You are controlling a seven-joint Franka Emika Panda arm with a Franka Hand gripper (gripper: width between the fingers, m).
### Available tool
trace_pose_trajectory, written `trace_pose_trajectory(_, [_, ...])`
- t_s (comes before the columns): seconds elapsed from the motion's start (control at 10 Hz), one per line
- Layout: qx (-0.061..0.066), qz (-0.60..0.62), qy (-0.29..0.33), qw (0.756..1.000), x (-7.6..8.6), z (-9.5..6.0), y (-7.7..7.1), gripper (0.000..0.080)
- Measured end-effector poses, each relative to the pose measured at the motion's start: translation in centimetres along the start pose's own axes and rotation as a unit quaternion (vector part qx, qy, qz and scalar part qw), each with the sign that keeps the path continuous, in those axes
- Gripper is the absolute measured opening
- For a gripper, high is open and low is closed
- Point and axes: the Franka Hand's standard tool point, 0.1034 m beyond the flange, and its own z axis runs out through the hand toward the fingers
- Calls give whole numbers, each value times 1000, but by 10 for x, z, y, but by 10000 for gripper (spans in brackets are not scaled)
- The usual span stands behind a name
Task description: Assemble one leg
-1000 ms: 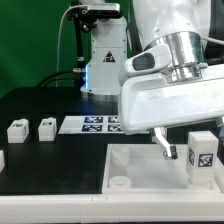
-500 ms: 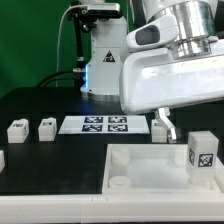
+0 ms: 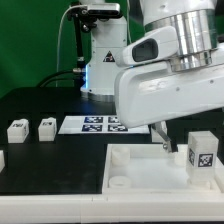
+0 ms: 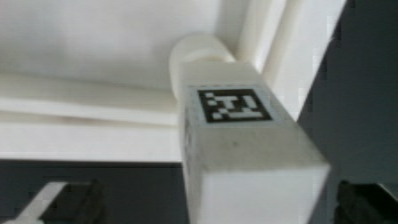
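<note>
the leg (image 3: 201,157), a small white block with a black-and-white square tag on its face, stands upright in the white tray (image 3: 140,170) at the exterior view's right. the end effector (image 3: 165,143) hangs near it; the end effector is parted.

The arm (image 3: 170,90) hides the marker board's (image 3: 88,124) end from me; the tray (image 3: 140,178) runs off frame; the gripper is open.
</note>
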Motion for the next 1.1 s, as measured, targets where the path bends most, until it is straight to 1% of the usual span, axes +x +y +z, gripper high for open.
trace_pose_trajectory(0.1, [15, 4, -61, 998, -6, 2, -5, 649])
trace_pose_trajectory(0.2, [25, 3, -104, 994, -6, 3, -8, 649])
trace_pose_trajectory(0.3, [32, -1, -113, 993, -1, 5, -7, 649])
trace_pose_trajectory(0.4, [31, -5, -99, 995, 2, 7, -3, 649])
trace_pose_trajectory(0.5, [30, 0, -100, 995, 1, 7, -3, 649])
trace_pose_trajectory(0.6, [29, 17, -101, 994, 1, 7, -4, 527])
trace_pose_trajectory(0.7, [29, 14, -101, 994, 1, 8, -4, 379])
trace_pose_trajectory(0.8, [26, 56, -101, 993, 1, 8, -5, 379])
trace_pose_trajectory(0.9, [23, 117, -103, 988, 1, 8, -6, 312])
trace_pose_trajectory(1.1, [12, 220, -103, 970, 2, 9, -8, 311])
